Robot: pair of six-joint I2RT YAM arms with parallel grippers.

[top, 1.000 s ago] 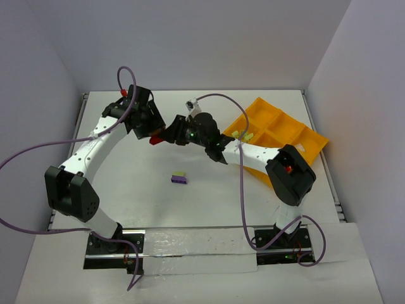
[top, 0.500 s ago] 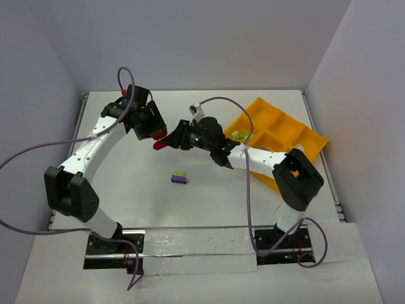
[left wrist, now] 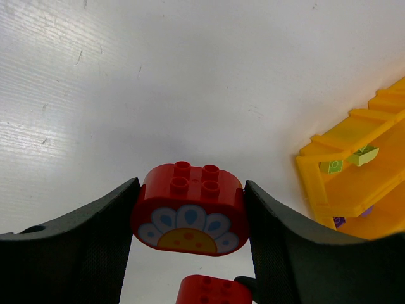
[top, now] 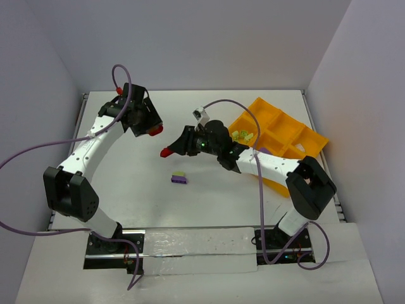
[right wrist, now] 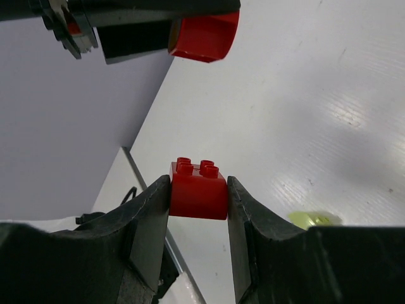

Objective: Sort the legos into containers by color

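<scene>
Red brick (right wrist: 198,190) between right hand (right wrist: 197,183) fingers (right wrist: 152,221)

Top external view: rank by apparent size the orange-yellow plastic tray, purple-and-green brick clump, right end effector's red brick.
1. Orange-yellow plastic tray
2. Purple-and-green brick clump
3. Red brick, partly hidden by right end effector, so unsure

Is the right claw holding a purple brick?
No, the right gripper is pinching a plain red brick between its two fingers.

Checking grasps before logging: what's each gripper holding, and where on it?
Left gripper: red flower-printed brick, clamped across its two rounded ends. Right gripper: small red brick, clamped on two opposite side faces.
</scene>
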